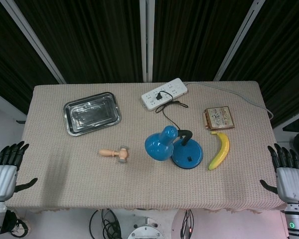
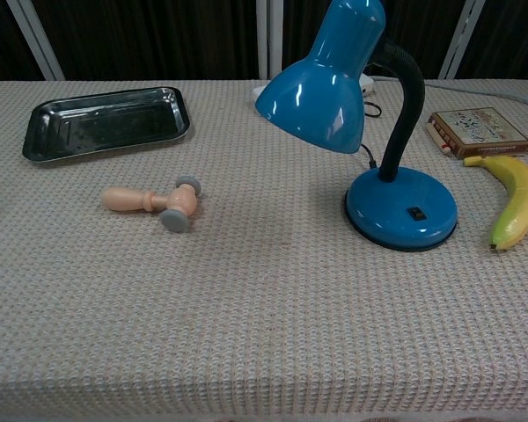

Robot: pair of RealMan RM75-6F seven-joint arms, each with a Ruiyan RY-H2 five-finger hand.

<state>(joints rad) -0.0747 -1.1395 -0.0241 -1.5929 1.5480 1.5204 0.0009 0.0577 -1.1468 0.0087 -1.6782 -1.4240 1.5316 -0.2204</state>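
Observation:
My left hand (image 1: 4, 169) hangs off the table's front left corner, fingers apart and holding nothing. My right hand (image 1: 287, 174) hangs off the front right corner, fingers spread and empty too. Neither touches anything, and neither shows in the chest view. A blue desk lamp (image 1: 173, 147) (image 2: 363, 114) stands mid-table, its shade bent toward the left. A small wooden mallet (image 1: 114, 153) (image 2: 154, 201) lies to its left. A yellow banana (image 1: 220, 150) (image 2: 515, 211) lies to the lamp's right, nearest my right hand.
A steel tray (image 1: 92, 112) (image 2: 104, 120) sits at the back left. A white power strip (image 1: 164, 93) with the lamp's cord plugged in lies at the back middle. A patterned box (image 1: 219, 118) (image 2: 479, 130) sits behind the banana. A beige woven cloth (image 1: 65, 174) covers the table.

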